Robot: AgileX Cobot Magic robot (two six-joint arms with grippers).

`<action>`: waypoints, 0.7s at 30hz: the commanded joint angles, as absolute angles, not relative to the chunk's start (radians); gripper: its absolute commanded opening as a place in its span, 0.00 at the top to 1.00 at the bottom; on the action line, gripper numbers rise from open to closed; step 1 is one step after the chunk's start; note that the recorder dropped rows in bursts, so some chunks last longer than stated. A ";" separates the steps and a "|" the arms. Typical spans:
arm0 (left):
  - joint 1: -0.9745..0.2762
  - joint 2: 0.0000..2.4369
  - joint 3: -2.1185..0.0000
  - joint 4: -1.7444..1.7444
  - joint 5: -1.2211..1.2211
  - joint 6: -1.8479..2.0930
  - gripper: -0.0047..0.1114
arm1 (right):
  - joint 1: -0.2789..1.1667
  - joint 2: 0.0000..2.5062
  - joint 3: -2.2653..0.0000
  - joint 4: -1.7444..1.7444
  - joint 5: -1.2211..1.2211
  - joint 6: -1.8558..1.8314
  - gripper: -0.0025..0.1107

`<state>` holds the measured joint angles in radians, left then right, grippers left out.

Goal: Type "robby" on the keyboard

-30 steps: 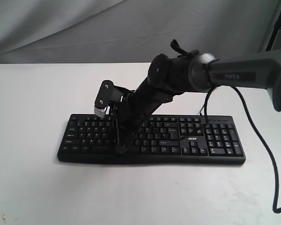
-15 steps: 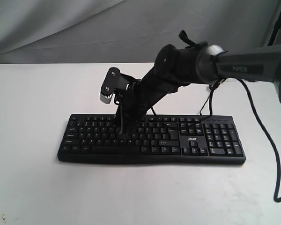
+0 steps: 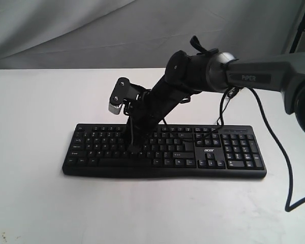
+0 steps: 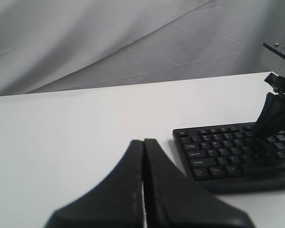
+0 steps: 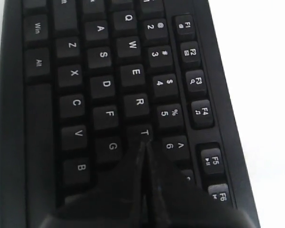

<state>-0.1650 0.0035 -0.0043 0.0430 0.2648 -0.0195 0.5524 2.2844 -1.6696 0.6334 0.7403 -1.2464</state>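
From across the room there is one keyboard (image 3: pixel 234 152), lying flat on the white counter (image 3: pixel 35 203) near its middle. One arm (image 3: pixel 254 76) reaches in from the right and slants down across it. The right fingers (image 3: pixel 133 145) point down at the letter keys left of centre; from here I cannot tell whether they touch. Black cables loop off the arm.

In the left wrist view, the left fingers (image 4: pixel 137 161) are pressed together with nothing between them, well above bare counter beside the keyboard's end.

In the right wrist view, the right fingers are closed to a single tip, empty, right at the T key (image 5: pixel 143 132).
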 commanded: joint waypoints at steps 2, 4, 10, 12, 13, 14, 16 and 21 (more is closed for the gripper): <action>-0.171 0.000 0.000 0.048 0.259 -0.022 0.96 | 0.546 2.284 -1.678 0.636 0.743 -1.247 0.98; -0.171 0.000 0.000 0.048 0.259 -0.022 0.96 | 0.546 2.284 -1.678 0.636 0.732 -1.247 0.98; -0.171 0.000 0.000 0.048 0.259 -0.022 0.96 | 0.546 2.291 -1.678 0.638 0.723 -1.247 0.98; -0.171 0.000 0.000 0.048 0.259 -0.022 0.96 | 0.546 2.291 -1.678 0.638 0.721 -1.247 0.98; -0.171 0.000 0.000 0.048 0.259 -0.022 0.96 | 0.546 2.291 -1.678 0.643 0.721 -1.247 0.98; -0.171 0.000 0.000 0.048 0.259 -0.022 0.96 | 0.546 2.291 -1.678 0.646 0.719 -1.247 0.98; -0.171 0.000 0.000 0.048 0.259 -0.022 0.96 | 0.546 2.291 -1.678 0.646 0.719 -1.247 0.98; -0.171 0.000 0.000 0.048 0.259 -0.022 0.96 | 0.546 2.291 -1.678 0.654 0.719 -1.247 0.98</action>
